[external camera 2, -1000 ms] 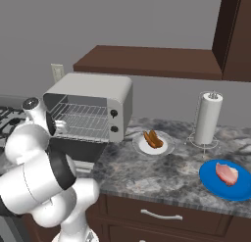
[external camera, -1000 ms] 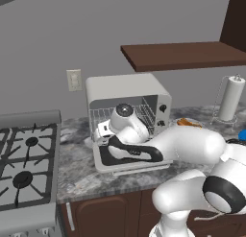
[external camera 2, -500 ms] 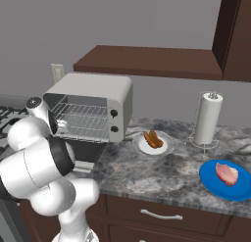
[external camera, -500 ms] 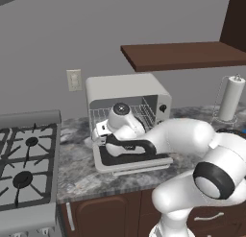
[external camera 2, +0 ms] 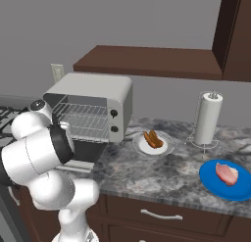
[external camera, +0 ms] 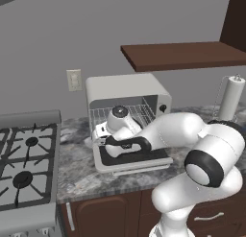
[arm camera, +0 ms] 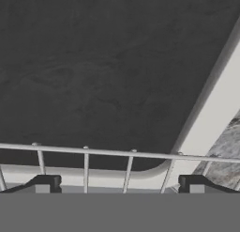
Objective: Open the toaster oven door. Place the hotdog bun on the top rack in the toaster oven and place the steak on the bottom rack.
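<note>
The toaster oven [external camera: 126,89] stands on the counter with its door [external camera: 137,160] dropped flat. Inside, the top rack [external camera 2: 90,111] sits above the bottom rack [external camera 2: 84,131]; both are bare. My gripper [external camera: 101,134] hovers over the door's left part, just in front of the oven's mouth. In the hand view it [arm camera: 119,184] is open with nothing between its fingertips, above the door's dark glass [arm camera: 103,76] and a rack's front wire [arm camera: 117,152]. The hotdog bun [external camera 2: 153,138] lies on a white dish right of the oven. The steak [external camera 2: 226,173] rests on a blue plate [external camera 2: 211,182].
A black-grated stove [external camera: 24,159] lies left of the oven. A paper towel roll [external camera 2: 208,119] stands at the back right. A brown wall shelf [external camera 2: 147,60] hangs above the counter, whose front edge runs above brown cabinets.
The hand has shifted only a little to the left over the open door, while the arm's elbow and upper links have swung round. The jaws stay wide apart.
</note>
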Controlling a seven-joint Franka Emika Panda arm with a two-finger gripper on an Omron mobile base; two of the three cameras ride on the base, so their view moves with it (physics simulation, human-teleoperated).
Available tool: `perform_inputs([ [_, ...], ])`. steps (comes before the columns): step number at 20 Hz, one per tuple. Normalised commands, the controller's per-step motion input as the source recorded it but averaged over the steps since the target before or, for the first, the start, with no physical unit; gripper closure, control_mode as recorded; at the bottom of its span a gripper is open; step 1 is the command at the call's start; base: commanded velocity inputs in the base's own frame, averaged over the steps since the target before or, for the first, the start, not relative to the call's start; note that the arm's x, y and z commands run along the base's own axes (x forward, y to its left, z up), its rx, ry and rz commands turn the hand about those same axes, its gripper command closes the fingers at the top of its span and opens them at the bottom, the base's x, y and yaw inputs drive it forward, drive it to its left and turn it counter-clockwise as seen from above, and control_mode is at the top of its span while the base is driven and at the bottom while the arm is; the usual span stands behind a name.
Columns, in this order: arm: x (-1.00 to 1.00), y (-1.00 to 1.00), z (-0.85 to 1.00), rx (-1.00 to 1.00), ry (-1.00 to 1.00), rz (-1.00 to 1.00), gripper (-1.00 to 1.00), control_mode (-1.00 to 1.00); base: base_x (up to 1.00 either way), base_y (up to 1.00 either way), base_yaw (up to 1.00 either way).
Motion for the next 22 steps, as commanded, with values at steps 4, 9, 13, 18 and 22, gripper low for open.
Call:
perform_inputs([
  [4,0.20,0.02,-0.04,0.00,0.00,0.00,-1.00,-1.00,0.00,0.00,0.00],
  [9,0.06,0.06,-0.15,-0.01,0.00,0.00,-1.00,-1.00,0.00,0.00,0.00],
  [13,0.00,0.06,-0.27,-0.01,0.00,0.00,-1.00,-1.00,0.00,0.00,0.00],
  [18,-0.11,0.02,-0.29,0.00,0.05,0.00,-1.00,-1.00,0.00,0.00,0.00],
  [22,-0.39,0.01,-0.40,0.00,0.11,0.00,-1.00,-1.00,0.00,0.00,0.00],
])
